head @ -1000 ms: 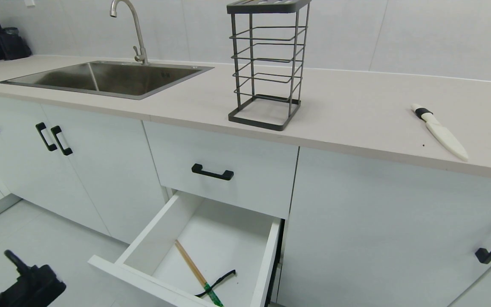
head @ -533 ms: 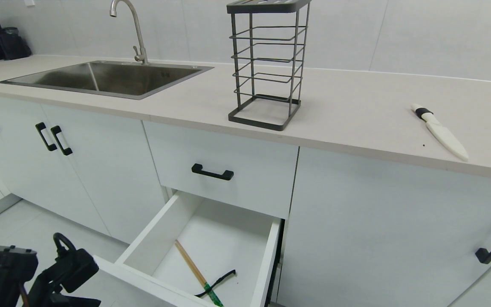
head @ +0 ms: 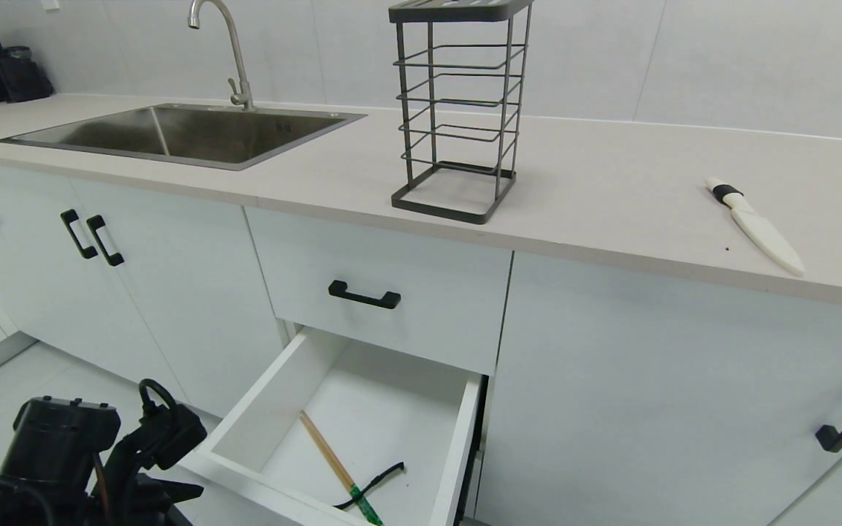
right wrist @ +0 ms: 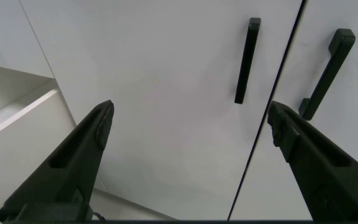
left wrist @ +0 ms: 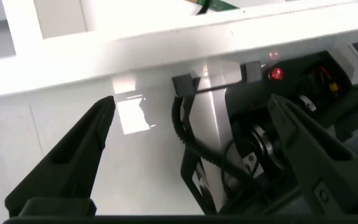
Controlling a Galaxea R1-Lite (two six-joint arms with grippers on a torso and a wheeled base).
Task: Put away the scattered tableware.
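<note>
Starting from the bottom left corner of the head view, the left gripper [left wrist: 191, 102] dips and slides rightward until it sits just beside the near left corner of the open drawer [head: 465, 431], fingers spread with nothing between them. The right gripper [right wrist: 190, 109] is likewise spread and empty, facing the cabinet doors [right wrist: 166, 93]. Nothing else shifts: the chopsticks [head: 327, 454] lie on the drawer floor at lower centre and the knife [head: 756, 226] on the counter [head: 611, 183] at middle right, well apart from the wire rack [head: 457, 109]. The arm seems to be lining up to push the drawer shut, with the knife not yet put away.
</note>
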